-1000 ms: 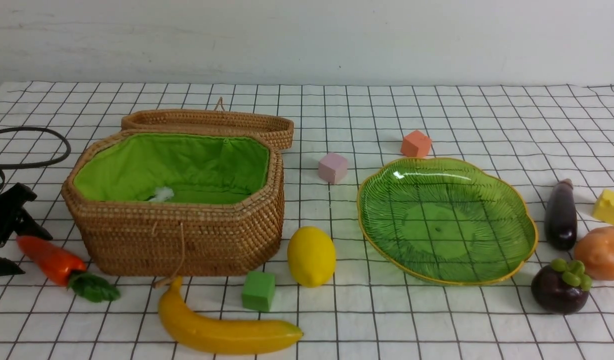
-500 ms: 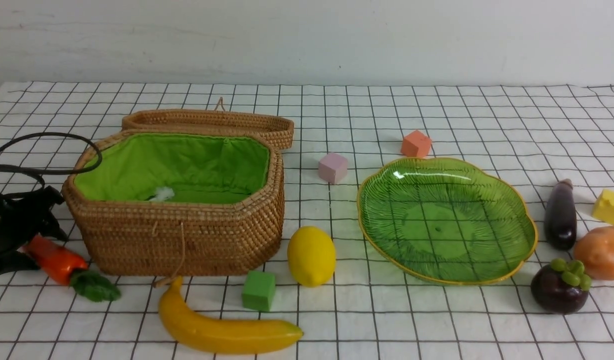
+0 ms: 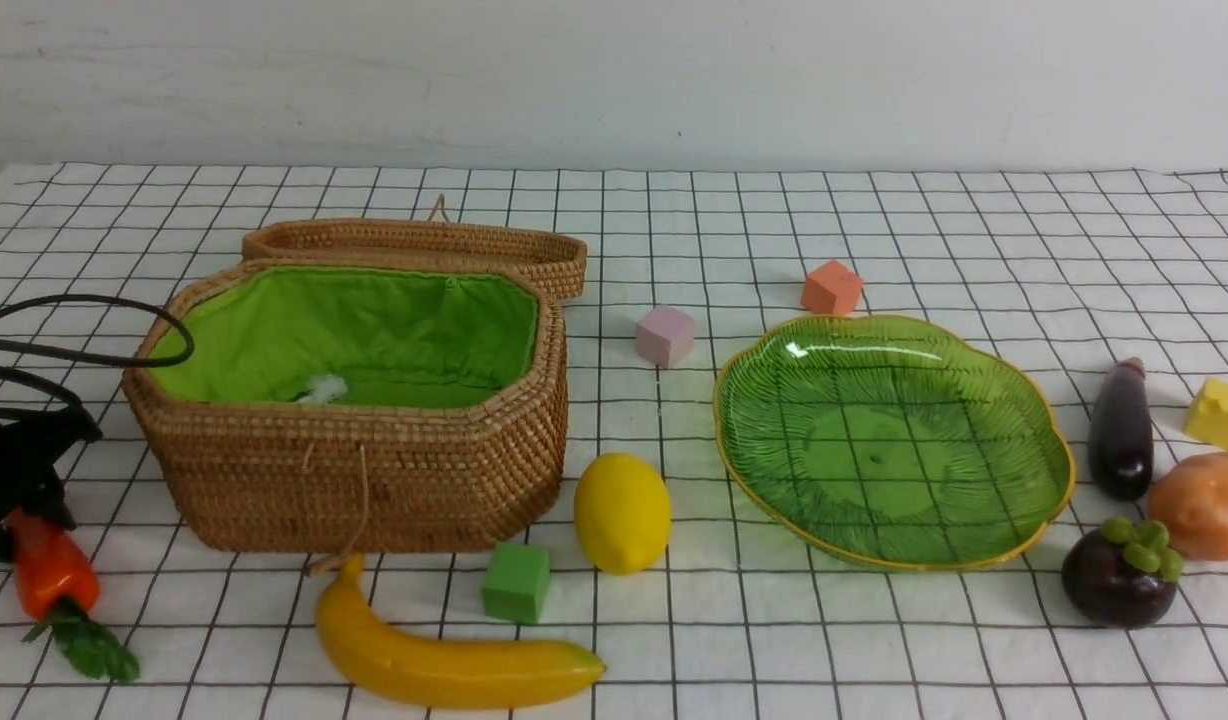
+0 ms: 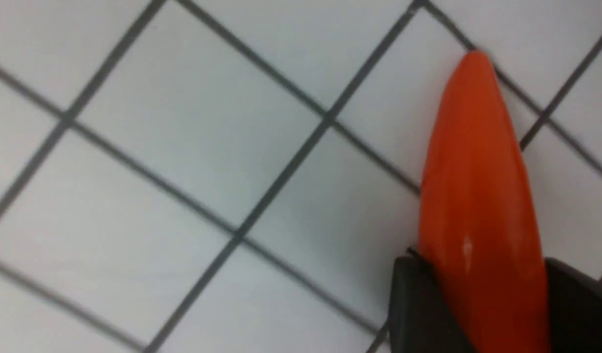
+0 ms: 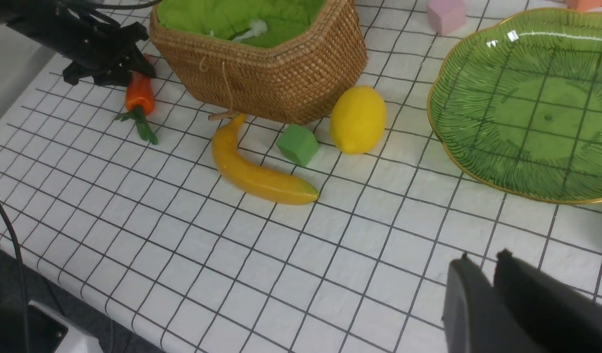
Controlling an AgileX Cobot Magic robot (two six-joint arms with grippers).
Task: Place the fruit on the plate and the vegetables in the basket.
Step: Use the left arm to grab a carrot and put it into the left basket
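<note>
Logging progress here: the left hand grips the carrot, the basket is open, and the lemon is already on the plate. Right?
Not quite. The lemon is not on the plate; the front view shows it on the cloth between the basket and the plate. The left hand does grip the carrot, and the basket is open.

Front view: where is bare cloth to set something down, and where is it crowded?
Free: the far strip beyond the lid and orange cube; the near patch between banana and mangosteen. Crowded: eggplant, potato and yellow cube right of the plate; lemon and green cube before the basket.
</note>
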